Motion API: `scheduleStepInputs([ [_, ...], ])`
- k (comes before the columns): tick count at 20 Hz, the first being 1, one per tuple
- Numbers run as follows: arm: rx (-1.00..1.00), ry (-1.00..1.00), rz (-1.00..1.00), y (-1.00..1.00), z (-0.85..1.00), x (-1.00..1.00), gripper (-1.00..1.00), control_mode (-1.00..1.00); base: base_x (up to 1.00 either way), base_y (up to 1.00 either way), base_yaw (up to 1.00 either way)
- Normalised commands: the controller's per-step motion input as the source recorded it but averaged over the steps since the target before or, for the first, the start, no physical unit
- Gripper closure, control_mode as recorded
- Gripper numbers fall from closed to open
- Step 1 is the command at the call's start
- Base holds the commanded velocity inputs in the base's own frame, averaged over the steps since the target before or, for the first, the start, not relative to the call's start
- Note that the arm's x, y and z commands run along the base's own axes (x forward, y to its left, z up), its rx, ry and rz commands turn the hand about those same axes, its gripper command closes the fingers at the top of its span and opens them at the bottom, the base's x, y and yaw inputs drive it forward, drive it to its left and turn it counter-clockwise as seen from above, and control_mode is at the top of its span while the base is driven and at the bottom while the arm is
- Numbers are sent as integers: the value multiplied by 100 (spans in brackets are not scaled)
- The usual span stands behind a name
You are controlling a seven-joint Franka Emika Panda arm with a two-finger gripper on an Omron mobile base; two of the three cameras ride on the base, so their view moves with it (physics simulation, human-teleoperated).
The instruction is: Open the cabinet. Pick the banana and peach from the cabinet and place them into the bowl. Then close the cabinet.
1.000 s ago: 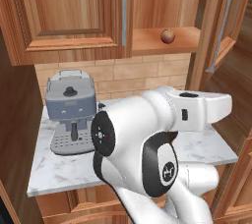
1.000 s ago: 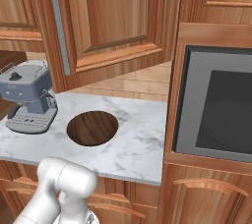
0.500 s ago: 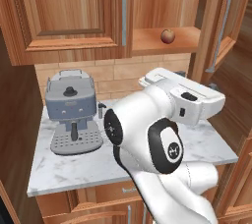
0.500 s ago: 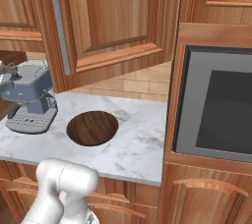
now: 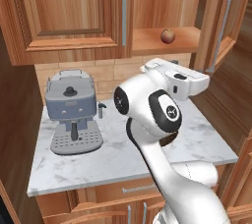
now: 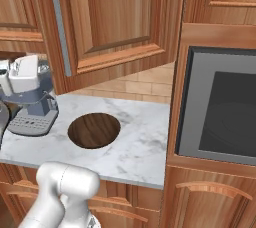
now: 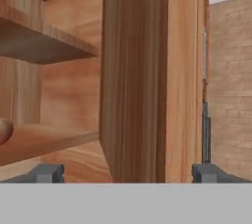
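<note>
My pincer (image 7: 126, 174) stands wide and empty before the cabinet (image 5: 74, 16), its right door open. The peach (image 5: 168, 36) sits on the shelf; the bowl (image 6: 94, 130) waits on the counter. I probably must swing left toward the peach.

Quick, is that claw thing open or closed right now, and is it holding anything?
Gripper: open and empty, its fingers spread wide on either side of the cabinet door's edge.
</note>
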Motion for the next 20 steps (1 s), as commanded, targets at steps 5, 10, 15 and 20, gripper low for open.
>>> scheduleStepInputs([
  [5, 28, 15, -36, -100, 0, 9, -100, -100, 0, 0, 0],
  [10, 32, 1, -33, -100, -1, -26, -100, -100, 0, 0, 0],
  [15, 14, -9, -9, -100, -26, 14, -100, -100, 0, 0, 0],
  [20, 0, -10, 16, -55, -26, 8, -100, -100, 0, 0, 0],
])
